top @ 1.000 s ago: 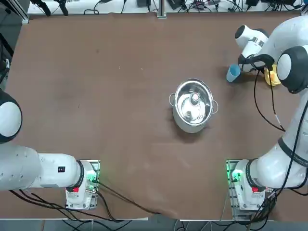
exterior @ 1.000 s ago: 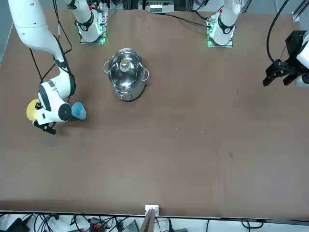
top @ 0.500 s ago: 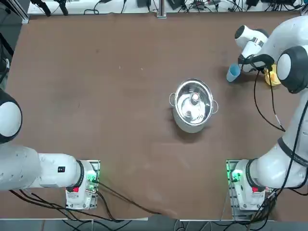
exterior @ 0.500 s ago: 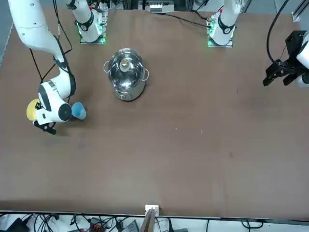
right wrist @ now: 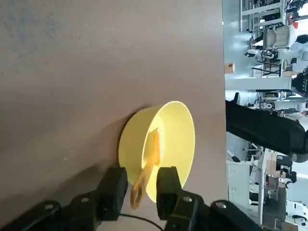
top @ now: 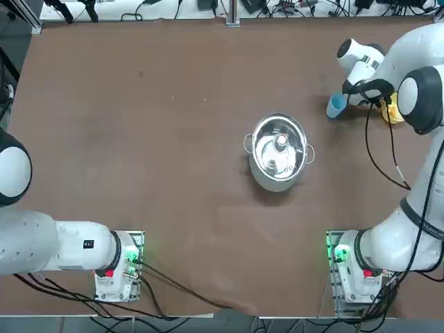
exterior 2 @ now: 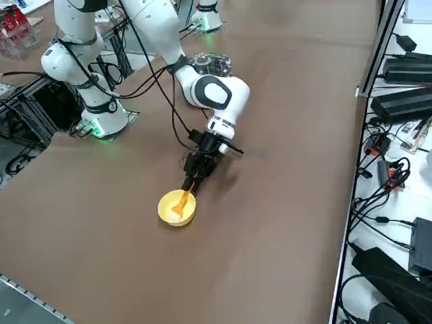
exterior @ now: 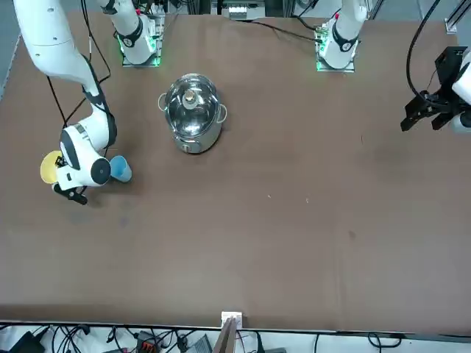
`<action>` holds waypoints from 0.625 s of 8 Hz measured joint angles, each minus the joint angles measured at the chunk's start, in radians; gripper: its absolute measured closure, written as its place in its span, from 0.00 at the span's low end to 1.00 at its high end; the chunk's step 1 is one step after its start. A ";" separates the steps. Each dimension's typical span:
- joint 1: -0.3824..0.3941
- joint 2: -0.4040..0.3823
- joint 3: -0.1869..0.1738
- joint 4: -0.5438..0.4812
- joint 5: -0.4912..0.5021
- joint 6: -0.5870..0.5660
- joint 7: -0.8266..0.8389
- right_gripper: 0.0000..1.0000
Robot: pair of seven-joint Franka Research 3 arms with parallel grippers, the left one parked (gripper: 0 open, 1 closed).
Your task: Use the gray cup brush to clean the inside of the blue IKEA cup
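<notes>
The gray cup brush point(right wrist: 150, 159) looks orange and lies slanted in a yellow bowl point(right wrist: 168, 139), its looped handle end sticking out over the rim. My right gripper point(right wrist: 140, 180) is low at the bowl's edge and open. One finger stands on each side of that handle end, with small gaps showing. In the right side view the gripper point(exterior 2: 192, 177) points down at the brush point(exterior 2: 181, 202). The blue IKEA cup point(top: 336, 105) stands upright on the table beside my right wrist, also seen as the cup point(exterior: 121, 169) in the front view.
A steel pot point(top: 279, 149) with a knobbed lid stands mid-table, well away from the bowl point(top: 392, 111). A black cable hangs from the right arm near the bowl. The table's right edge lies just beyond the bowl point(exterior 2: 177, 207).
The right wrist has shifted very slightly near the bowl. The cup, bowl and pot have not moved.
</notes>
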 joint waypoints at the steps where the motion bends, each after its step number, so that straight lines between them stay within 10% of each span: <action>1: 0.000 0.001 0.000 0.000 0.000 0.000 0.000 0.64; 5: 0.001 0.001 0.000 0.005 -0.004 -0.007 0.000 0.95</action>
